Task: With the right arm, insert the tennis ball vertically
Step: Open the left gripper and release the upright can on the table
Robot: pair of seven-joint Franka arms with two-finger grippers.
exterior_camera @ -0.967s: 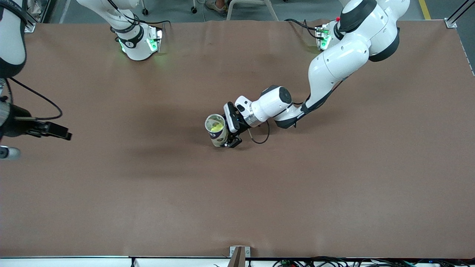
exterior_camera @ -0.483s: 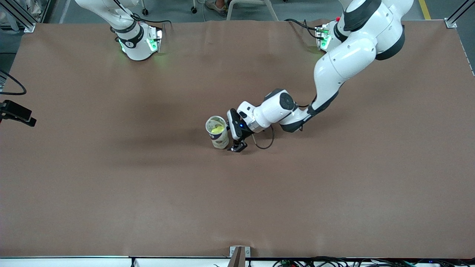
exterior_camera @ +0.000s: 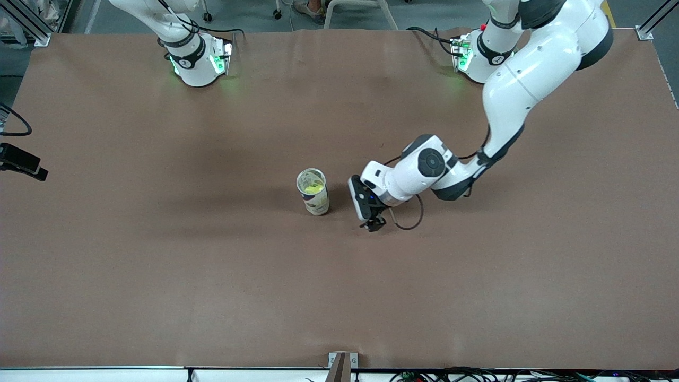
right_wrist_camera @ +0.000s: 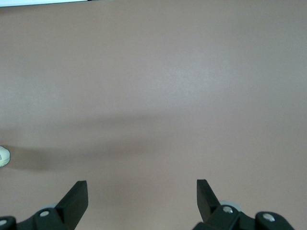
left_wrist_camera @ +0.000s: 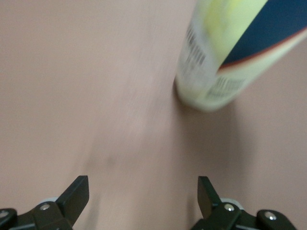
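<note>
A clear tube can with a blue and white label (exterior_camera: 313, 193) stands upright mid-table. A yellow tennis ball (exterior_camera: 313, 187) sits inside it. The can also shows in the left wrist view (left_wrist_camera: 230, 52), blurred. My left gripper (exterior_camera: 373, 222) is low over the table beside the can, toward the left arm's end, apart from it. It is open and empty (left_wrist_camera: 142, 184). My right gripper (right_wrist_camera: 140, 187) is open and empty over bare table. Only a black part of the right hand (exterior_camera: 24, 162) shows at the front view's edge, at the right arm's end.
The brown table (exterior_camera: 212, 265) bears both arm bases with green lights, the right (exterior_camera: 196, 61) and the left (exterior_camera: 477, 55). A metal bracket (exterior_camera: 339, 363) sits at the table's near edge. A small white object (right_wrist_camera: 2, 156) lies at the right wrist view's edge.
My left gripper has let go of the can and drawn back toward the left arm's end. The can stays upright. The right arm has pulled away to the view's edge.
</note>
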